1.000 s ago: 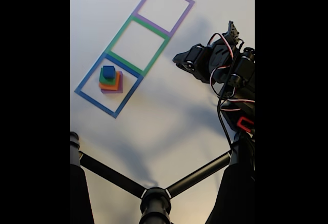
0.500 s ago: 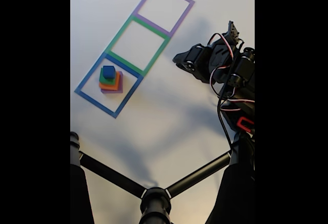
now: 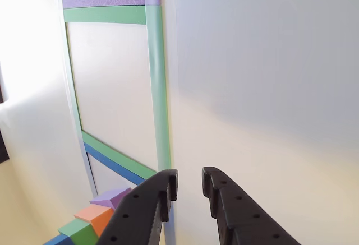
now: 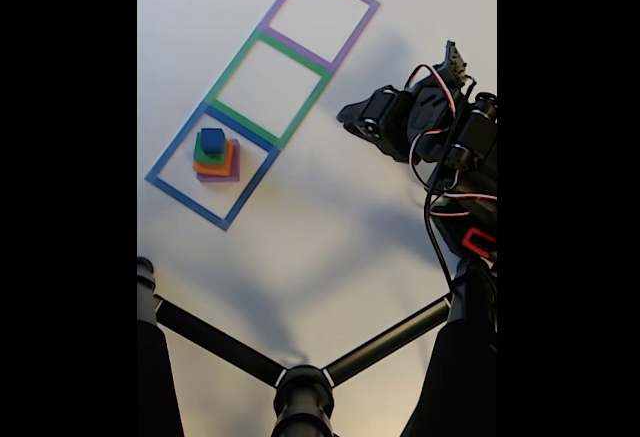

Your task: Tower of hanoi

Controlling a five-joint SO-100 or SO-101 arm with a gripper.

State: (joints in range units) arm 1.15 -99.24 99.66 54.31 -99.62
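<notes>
The fixed view looked down from high above the white bench (image 4: 330, 207), far off, past a black tripod (image 4: 300, 382). The other view sat low and close behind the fingers (image 3: 216, 192), facing along the tape squares (image 3: 154, 77). Both showed the block stack (image 4: 214, 155).

In the fixed view the white counter (image 4: 330, 217) is bright and even, with soft grey shadows of the arm (image 4: 440, 147) on it. Wide black bars close both sides of this picture. In the other view, strong glare washes out the left edge, the tape lines bend there, and the right part lies in soft shade.
</notes>
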